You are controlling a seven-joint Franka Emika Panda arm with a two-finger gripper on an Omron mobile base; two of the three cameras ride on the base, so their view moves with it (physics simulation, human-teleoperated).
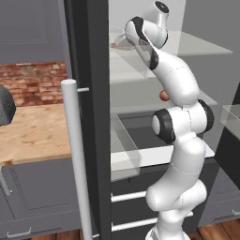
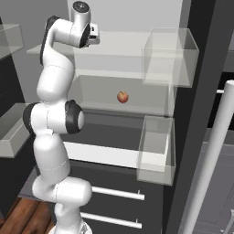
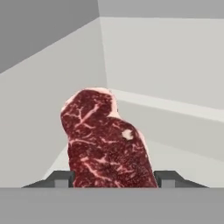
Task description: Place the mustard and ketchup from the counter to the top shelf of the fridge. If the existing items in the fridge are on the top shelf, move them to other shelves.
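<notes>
Up at twelve o'clock in the left base view, the white arm (image 1: 180, 140) reaches into the open fridge (image 1: 89, 70), its wrist at the level of the top shelf (image 1: 206, 47). A sliver of the meat (image 1: 114, 45) shows at the wrist's nine o'clock side, lying on that shelf. The apple (image 1: 163, 95) peeks out at the arm's nine o'clock edge, one shelf lower. At nine o'clock in the picture lies the counter (image 1: 37, 133), with a brick wall (image 1: 33, 82) behind it, and the long silver door handle (image 1: 77, 159) stands in front.

From the right base view, the hand is at eleven o'clock by the top shelf, and the apple sits alone near the centre on the shelf below. Two clear door bins (image 2: 170, 57) hang at two and four o'clock.

Seen from the hand view, the meat fills the centre, marbled dark red, and the gripper (image 3: 114, 178) has a finger tip (image 3: 61, 178) at seven o'clock and one at five o'clock, each against a side of the meat's lower edge. Whether the jaws actually pinch it I cannot tell.
</notes>
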